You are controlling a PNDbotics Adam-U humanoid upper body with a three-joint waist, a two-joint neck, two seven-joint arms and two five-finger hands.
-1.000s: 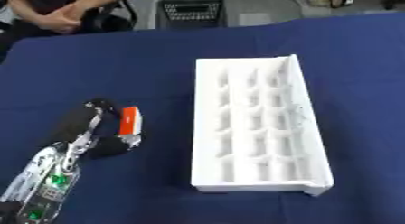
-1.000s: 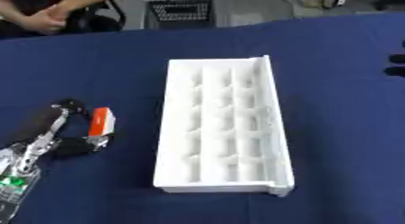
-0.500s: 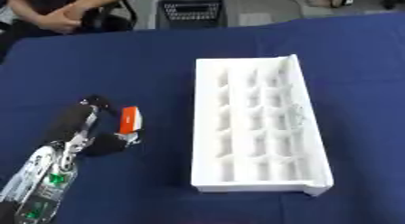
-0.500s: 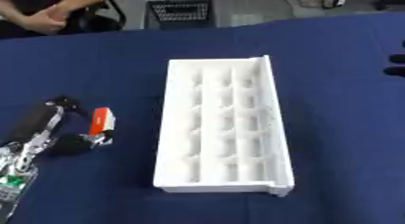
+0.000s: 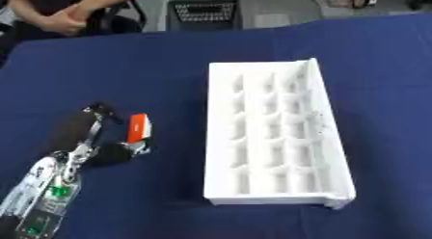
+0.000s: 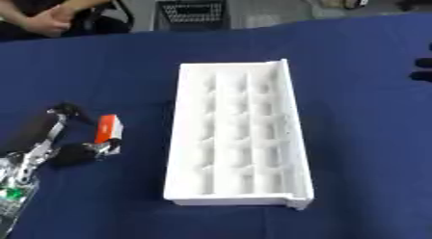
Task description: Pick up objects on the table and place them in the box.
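A small orange and white block (image 5: 139,128) lies on the blue cloth left of the white box (image 5: 325,137), which has several compartments. My left hand (image 5: 74,137) comes in from the lower left beside the block. Its fingers are spread wide open, with a gap to the block's left side, and the thumb (image 5: 118,153) reaches to the block's near end. I cannot tell whether the block rests on the cloth or is lifted. A dark bit of my right hand (image 6: 425,69) shows at the right edge of the right eye view, far from the box.
Blue cloth (image 5: 168,79) covers the whole table. Beyond the far edge stand a black basket (image 5: 202,14) and a seated person with clasped hands (image 5: 63,21). Open cloth lies on all sides of the box.
The left hand's fingers have eased slightly left and away from the block. The block and the box have stayed where they were.
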